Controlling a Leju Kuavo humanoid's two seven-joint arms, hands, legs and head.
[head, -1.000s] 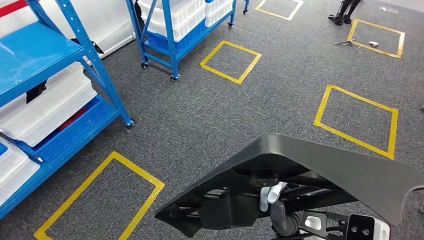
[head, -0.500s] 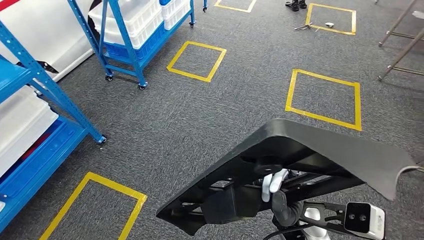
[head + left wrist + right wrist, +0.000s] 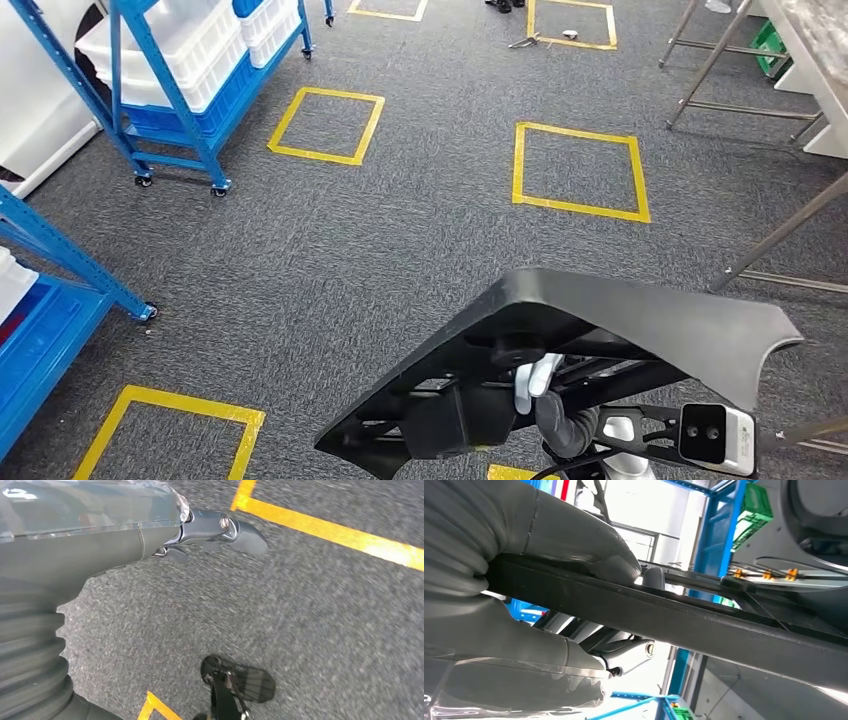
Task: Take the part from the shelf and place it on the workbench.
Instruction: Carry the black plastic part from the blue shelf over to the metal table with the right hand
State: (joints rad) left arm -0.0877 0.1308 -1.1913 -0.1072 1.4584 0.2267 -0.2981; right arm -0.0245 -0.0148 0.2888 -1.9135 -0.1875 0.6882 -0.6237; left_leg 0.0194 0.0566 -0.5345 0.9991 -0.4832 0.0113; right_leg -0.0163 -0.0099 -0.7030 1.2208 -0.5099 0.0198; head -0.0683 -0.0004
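Head view, far left: corner of a blue steel shelving rack (image 3: pixel 60 262) with a blue tray on its lowest level, one foot on the grey carpet floor (image 3: pixel 330 250). Behind it, a second blue rack on castors (image 3: pixel 165 110) loaded with white plastic crates (image 3: pixel 180 50). Yellow tape squares (image 3: pixel 327 125) mark the carpet — one near the castor rack, one further right, part of another at the lower left edge.

Left wrist view: the left hand (image 3: pixel 150 535) hangs over bare carpet, grey ribbed cover and thick thumb in front, darker fingers (image 3: pixel 235 527) extended and holding nothing. A yellow tape line crosses the carpet beyond the fingers.

Centre to lower right of the head view: the large black moulded plastic part (image 3: pixel 620 320), a broad curved panel with a ribbed framework underneath, is held up off the floor, tilted, close in front of the robot. The right hand (image 3: pixel 545 400) comes up from below and grips the framework on the underside. Right wrist view confirms it — the right hand's thumb and fingers (image 3: pixel 574 545) are clamped on either side of a black bar of the part.

Far right, head view: slanted metal legs (image 3: pixel 775 240) of a bench or stand; its top mostly out of frame.
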